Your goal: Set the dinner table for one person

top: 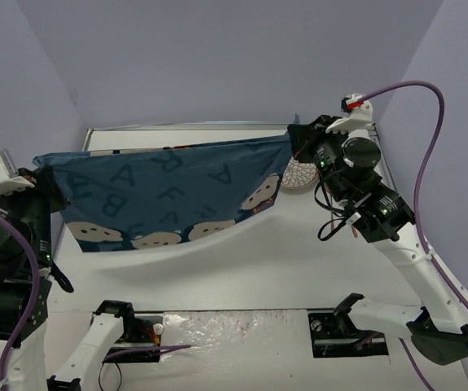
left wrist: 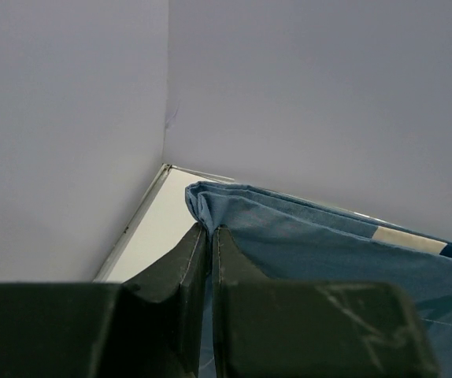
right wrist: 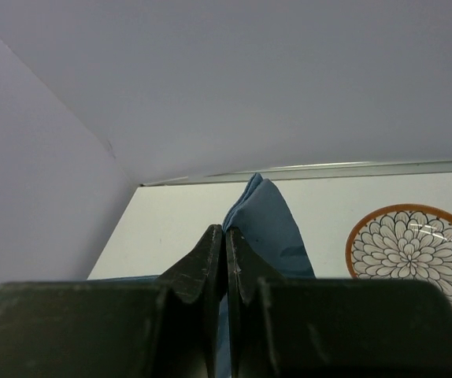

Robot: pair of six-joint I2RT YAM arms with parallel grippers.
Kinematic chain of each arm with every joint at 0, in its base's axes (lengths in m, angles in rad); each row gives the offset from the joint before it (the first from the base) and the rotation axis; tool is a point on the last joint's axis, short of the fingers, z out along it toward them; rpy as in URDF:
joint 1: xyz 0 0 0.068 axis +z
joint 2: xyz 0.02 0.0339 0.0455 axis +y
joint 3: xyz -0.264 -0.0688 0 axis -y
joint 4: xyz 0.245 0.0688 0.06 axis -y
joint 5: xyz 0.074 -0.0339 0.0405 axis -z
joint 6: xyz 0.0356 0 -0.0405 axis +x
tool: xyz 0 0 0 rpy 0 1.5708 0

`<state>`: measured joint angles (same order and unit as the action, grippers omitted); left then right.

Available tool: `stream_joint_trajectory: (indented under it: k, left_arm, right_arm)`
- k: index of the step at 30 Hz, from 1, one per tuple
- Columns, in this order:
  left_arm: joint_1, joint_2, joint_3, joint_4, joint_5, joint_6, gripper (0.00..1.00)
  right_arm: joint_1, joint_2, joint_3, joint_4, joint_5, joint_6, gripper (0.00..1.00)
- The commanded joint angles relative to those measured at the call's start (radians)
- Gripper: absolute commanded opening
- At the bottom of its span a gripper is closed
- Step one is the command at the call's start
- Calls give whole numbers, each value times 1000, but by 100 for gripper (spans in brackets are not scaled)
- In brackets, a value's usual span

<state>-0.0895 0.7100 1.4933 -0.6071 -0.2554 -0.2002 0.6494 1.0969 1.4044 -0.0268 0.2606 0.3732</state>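
A blue cloth placemat [top: 169,191] with white bear faces and letters hangs stretched in the air between my two grippers, above the white dinner table [top: 242,273]. My left gripper [top: 45,165] is shut on its left corner, and the bunched blue corner shows at the fingertips in the left wrist view [left wrist: 210,228]. My right gripper [top: 293,140] is shut on the right corner, seen pinched in the right wrist view [right wrist: 226,230]. The placemat's lower edge hangs clear of the tabletop.
A round plate [top: 301,176] with a flower pattern and orange rim lies on the table behind the placemat's right end; it also shows in the right wrist view [right wrist: 415,253]. Grey walls enclose the table at back, left and right.
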Motion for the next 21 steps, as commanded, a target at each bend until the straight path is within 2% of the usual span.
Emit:
stream_joint_trajectory:
  k: [1, 6, 14, 18, 21]
  left_arm:
    - [8, 114, -27, 36, -89, -18, 0]
    - [12, 315, -88, 141, -142, -33, 0]
    - [98, 707, -83, 288, -182, -54, 0]
    - [177, 902, -49, 349, -173, -38, 0]
    - [210, 1025, -13, 408, -168, -15, 0]
  right_arm:
    - [-8, 76, 47, 33, 63, 17, 0]
    - [-49, 246, 144, -25, 94, 60, 0]
    - [-113, 712, 316, -24, 14, 104, 0]
    - [-122, 940, 414, -19, -38, 108, 0]
    - [-126, 1060, 507, -3, -40, 87, 0]
